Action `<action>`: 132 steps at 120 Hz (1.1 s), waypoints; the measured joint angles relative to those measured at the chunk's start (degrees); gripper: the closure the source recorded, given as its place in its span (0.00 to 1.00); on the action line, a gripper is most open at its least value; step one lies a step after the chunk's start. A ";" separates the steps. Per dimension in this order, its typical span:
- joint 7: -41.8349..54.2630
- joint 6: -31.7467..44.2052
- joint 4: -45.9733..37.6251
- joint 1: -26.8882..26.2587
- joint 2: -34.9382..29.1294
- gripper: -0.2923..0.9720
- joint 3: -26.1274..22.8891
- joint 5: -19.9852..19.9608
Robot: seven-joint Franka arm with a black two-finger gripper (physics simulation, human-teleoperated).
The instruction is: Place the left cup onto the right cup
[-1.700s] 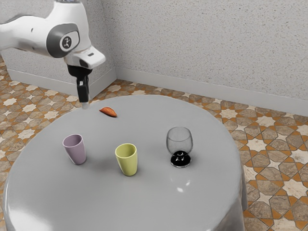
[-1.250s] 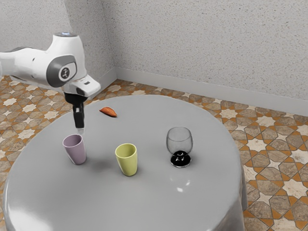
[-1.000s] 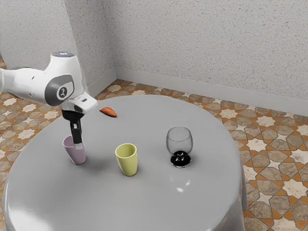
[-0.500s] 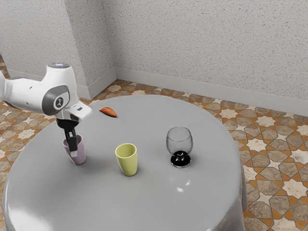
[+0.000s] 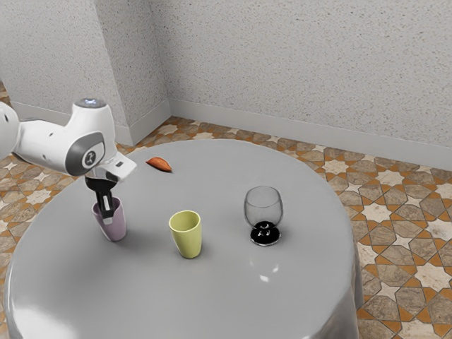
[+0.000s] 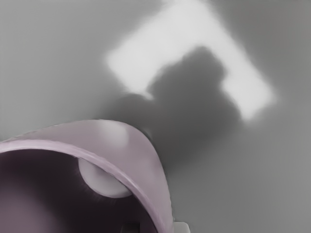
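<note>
The left cup is a purple cup [image 5: 114, 226], upright on the grey round table [image 5: 233, 296] toward the exterior view's left. My gripper [image 5: 106, 210] reaches down over its rim, one finger inside and one outside. In the wrist view the purple cup's wall [image 6: 131, 155] runs just under my hand, a dark fingertip shows at the bottom edge on its inner side, and the other fingertip's edge sits tight against the outer side. The gripper is shut on the cup's wall. The right cup, a yellow-green cup [image 5: 186, 234], stands upright a short way to the exterior view's right of the purple one.
A wine glass [image 5: 263, 214] on a black foot stands further to the exterior view's right. A small orange object [image 5: 159, 164] lies near the table's far edge. A wall corner rises behind the arm.
My hand came down from high above the table's far left edge to the purple cup, and its fingers now straddle the rim. In the last half second it barely moved. The cups stayed put.
</note>
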 joint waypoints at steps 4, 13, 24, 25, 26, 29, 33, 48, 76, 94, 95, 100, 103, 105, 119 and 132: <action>-0.05 0.51 0.01 0.01 0.24 0.80 0.00 0.11; -0.18 1.39 0.01 -0.03 0.25 0.82 -0.01 0.28; -0.36 1.91 0.34 -0.33 -0.20 0.83 0.00 0.43; -0.38 1.94 0.43 -0.38 -0.28 0.83 0.00 0.45; -0.40 1.96 0.51 -0.43 -0.35 0.83 0.00 0.50; -0.46 2.02 0.72 -0.55 -0.53 0.83 0.00 0.67; -0.55 2.06 0.99 -0.66 -0.81 0.84 0.00 0.86; -0.99 1.13 3.09 -2.08 -2.25 0.84 0.01 1.77; -2.13 -2.01 7.07 -6.30 -4.36 0.85 0.14 3.47; -3.15 -3.57 8.69 -11.43 -4.87 0.85 0.26 3.77; -3.22 -3.65 8.75 -11.68 -4.89 0.85 0.26 3.79; -3.57 -4.08 9.06 -12.93 -5.07 0.85 0.26 3.84; -3.78 -4.30 9.16 -13.62 -5.15 0.85 0.26 3.87; -3.92 -4.43 9.20 -14.06 -5.22 0.85 0.26 3.88; -4.84 -5.15 9.38 -16.54 -5.54 0.85 0.26 3.95; -5.72 -5.54 9.41 -18.14 -5.66 0.85 0.22 3.98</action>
